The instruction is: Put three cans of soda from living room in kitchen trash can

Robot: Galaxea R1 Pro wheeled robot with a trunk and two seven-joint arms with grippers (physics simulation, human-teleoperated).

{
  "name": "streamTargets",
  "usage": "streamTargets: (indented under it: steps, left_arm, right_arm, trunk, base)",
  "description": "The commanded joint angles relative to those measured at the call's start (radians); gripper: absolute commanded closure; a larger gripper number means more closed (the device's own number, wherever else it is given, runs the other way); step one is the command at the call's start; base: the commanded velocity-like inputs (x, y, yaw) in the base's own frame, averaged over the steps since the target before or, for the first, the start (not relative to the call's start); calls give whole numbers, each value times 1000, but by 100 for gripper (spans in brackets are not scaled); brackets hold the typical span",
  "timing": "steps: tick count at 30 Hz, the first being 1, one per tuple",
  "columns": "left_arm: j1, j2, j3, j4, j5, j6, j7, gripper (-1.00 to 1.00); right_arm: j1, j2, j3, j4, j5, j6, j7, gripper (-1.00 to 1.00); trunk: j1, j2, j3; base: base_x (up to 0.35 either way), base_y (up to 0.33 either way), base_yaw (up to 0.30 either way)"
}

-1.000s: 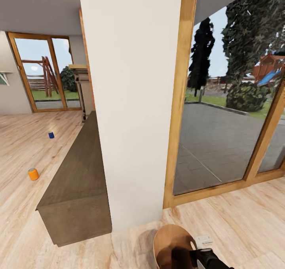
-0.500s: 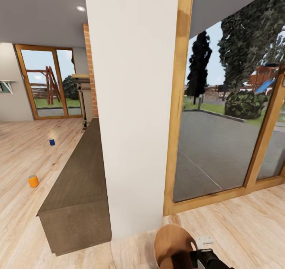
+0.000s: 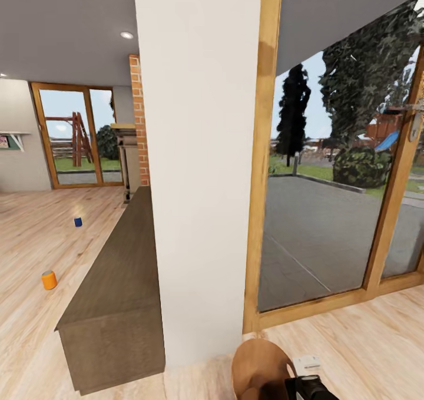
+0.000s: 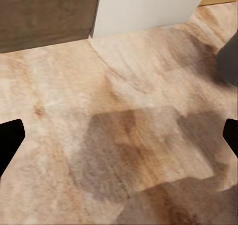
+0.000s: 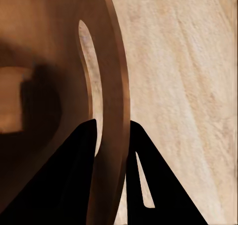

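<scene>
Faced a white pillar [image 3: 200, 170] at twelve o'clock, with a low brown cabinet [image 3: 118, 282] running away along its side toward eleven and a glazed door [image 3: 330, 212] onto a paved yard at one to two o'clock. Found two of the soda cans standing upright on the wooden floor [image 3: 23, 235] beyond the cabinet: the orange can [image 3: 49, 280] at about ten o'clock, the blue can [image 3: 78, 222] farther off near eleven, well apart from each other and from either arm. Caught no sign of a third can (possibly hidden behind the pillar or the cabinet). Gripped the rim of a brown bin [image 3: 259, 365] at six o'clock with the right gripper [image 5: 111, 130], jaws closed on either side of the bin's thin wall just by its slot handle; judged this round wooden vessel to be the trash can, carried along to the cans. Kept the left gripper [image 4: 119, 135] over bare floor, jaws spread wide and holding nothing. Judged the task barely begun: no can picked up, none visibly in the bin, though the bin's inside was too dark to read. Left to do: approach, lift each can, drop all three in.
</scene>
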State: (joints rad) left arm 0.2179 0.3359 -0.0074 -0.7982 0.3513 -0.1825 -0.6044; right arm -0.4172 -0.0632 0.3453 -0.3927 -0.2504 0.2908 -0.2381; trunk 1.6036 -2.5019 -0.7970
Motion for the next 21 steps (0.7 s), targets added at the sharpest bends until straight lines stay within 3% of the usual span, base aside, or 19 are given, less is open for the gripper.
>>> streamTargets:
  steps: [1, 8, 15, 21]
  left_arm:
    - [0, 0, 0, 0, 0, 0, 0, -100]
    - [-1, 0, 0, 0, 0, 0, 1, -100]
    - [-2, 0, 5, 3, 0, -2, 5, -100]
    - [-2, 0, 10, 78, 0, -9, 5, -100]
  right_arm:
    - [0, 0, 0, 3, -12, -7, 8, 100]
    - [0, 0, 0, 28, -12, -26, 16, 100]
    - [1, 0, -1, 54, -13, -62, 20, 100]
    - [1, 0, 0, 69, -13, -74, 20, 100]
  trunk:
    - [0, 0, 4]
    - [-4, 2, 31]
    - [-30, 51, 53]
    - [-53, 93, 72]
  base:
    - [0, 0, 0]
    - [0, 0, 0]
    - [0, 0, 0]
    - [0, 0, 0]
